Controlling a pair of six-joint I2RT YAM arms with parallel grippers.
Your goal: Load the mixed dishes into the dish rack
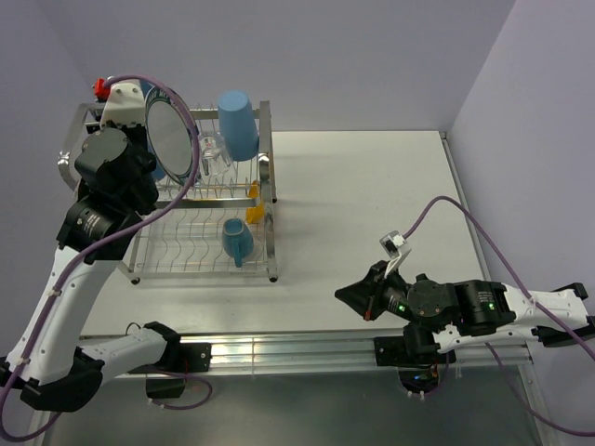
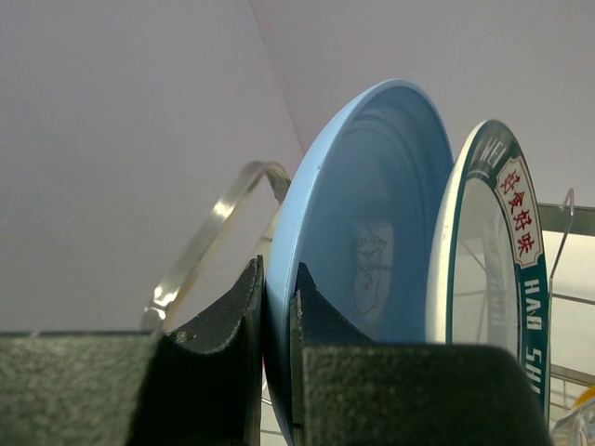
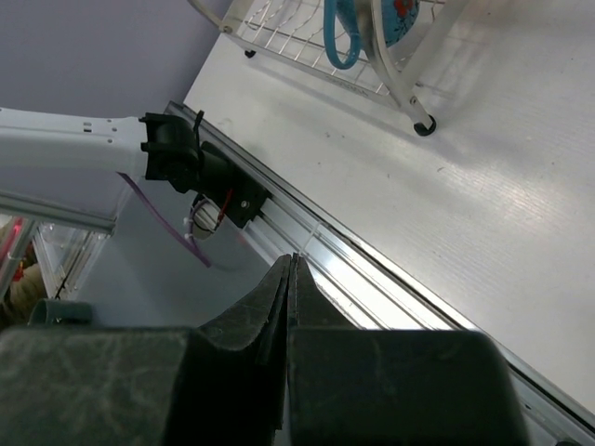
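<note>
- left wrist view: the left gripper (image 2: 278,288) is nearly closed, its two pads pinching the thin rim of the large plain blue plate (image 2: 372,232), which stands on edge between them.
- the grip sits at the plate's 7 o'clock, on the lip only. i judge that a sound place to hold, since the rim is the one part narrow enough for these pads.
- the plate looks rigid, smooth and glossy, probably fairly light but slippery. held by one edge, it could swing or slide out if tilted fast.
- just beside it, at 3 o'clock, stands the white plate with dark patterned rim (image 2: 483,279), upright and close. a knock between the two is the fragile point.
- at 9 o'clock the curved end handle (image 2: 218,209) of the dish rack (image 1: 270,186) arcs behind the plate.
- top view: both plates are at the rack's 9 o'clock end, the blue tumbler (image 1: 238,124) and clear glass (image 1: 212,153) are toward 12 o'clock, and the light blue mug (image 1: 236,240) is at 5 o'clock.
- the right gripper (image 3: 290,269) is closed on nothing, well apart from the rack, raised above the table (image 1: 372,204) at 5 o'clock.
</note>
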